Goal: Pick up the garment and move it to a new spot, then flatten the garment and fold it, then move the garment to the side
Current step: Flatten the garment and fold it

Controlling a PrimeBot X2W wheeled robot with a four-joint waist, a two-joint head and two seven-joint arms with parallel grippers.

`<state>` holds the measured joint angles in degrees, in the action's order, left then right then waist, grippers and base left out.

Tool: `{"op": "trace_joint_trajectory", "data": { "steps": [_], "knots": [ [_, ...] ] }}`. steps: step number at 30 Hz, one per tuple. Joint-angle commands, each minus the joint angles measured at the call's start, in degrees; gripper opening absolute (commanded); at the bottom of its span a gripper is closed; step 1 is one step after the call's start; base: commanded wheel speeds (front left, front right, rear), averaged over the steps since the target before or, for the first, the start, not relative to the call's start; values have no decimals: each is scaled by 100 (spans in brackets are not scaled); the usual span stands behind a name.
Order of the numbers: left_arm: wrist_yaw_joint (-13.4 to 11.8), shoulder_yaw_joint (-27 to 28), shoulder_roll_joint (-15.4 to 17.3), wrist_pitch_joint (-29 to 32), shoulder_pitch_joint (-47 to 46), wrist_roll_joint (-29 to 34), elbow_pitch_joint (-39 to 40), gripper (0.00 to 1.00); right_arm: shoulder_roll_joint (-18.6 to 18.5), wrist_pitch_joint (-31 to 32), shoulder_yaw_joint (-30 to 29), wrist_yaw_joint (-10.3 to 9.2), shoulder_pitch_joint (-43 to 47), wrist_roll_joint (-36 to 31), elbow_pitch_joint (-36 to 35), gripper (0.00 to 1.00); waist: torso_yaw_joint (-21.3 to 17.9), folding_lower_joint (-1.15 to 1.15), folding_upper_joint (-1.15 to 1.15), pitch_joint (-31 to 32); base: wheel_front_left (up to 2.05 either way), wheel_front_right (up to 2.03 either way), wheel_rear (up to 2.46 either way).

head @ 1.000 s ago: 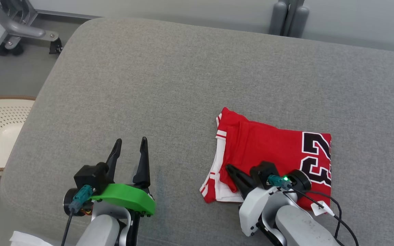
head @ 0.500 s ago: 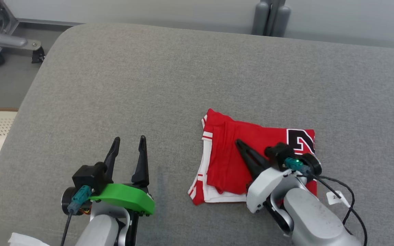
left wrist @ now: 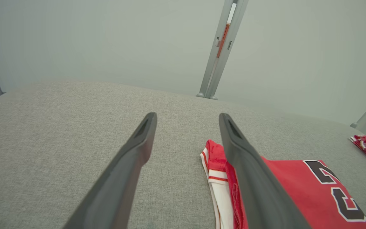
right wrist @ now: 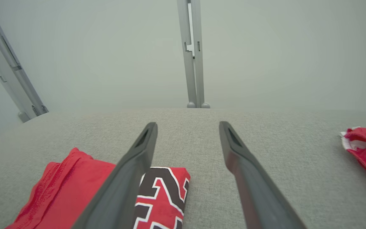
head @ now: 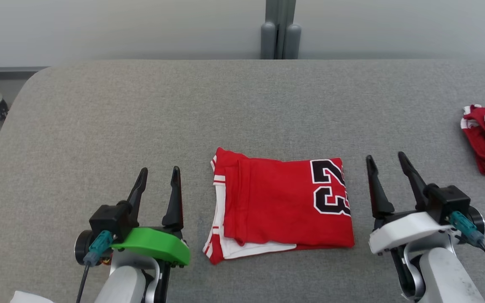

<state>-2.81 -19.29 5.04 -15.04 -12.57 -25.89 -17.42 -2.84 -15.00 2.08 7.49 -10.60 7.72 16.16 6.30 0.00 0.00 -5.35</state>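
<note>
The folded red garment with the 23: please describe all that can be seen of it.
The red garment looks like soft knit jersey, folded into a rough rectangle. A black, white-outlined 23 sits at its right end; white-and-red striped trim shows along its left edge. It lies flat on the grey fabric surface, between the left gripper and right gripper, untouched by their fingers.
</note>
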Motion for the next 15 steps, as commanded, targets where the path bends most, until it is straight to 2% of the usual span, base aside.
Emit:
{"op": "trace_joint_trajectory", "data": {
  "steps": [1,7,15],
  "knots": [
    [26,81,23,-17,149,120,-14,100,-9,-22,-89,0,170,-11,-113,100,-212,0,0,186,0,0,0],
    [92,410,-29,-17,502,333,-52,100,-11,7,-278,0,625,132,-435,100,-395,0,0,290,0,0,0],
    [160,732,-97,-17,773,548,-28,100,-11,76,-280,0,932,274,-587,100,-436,0,0,371,0,0,0]
  ]
}}
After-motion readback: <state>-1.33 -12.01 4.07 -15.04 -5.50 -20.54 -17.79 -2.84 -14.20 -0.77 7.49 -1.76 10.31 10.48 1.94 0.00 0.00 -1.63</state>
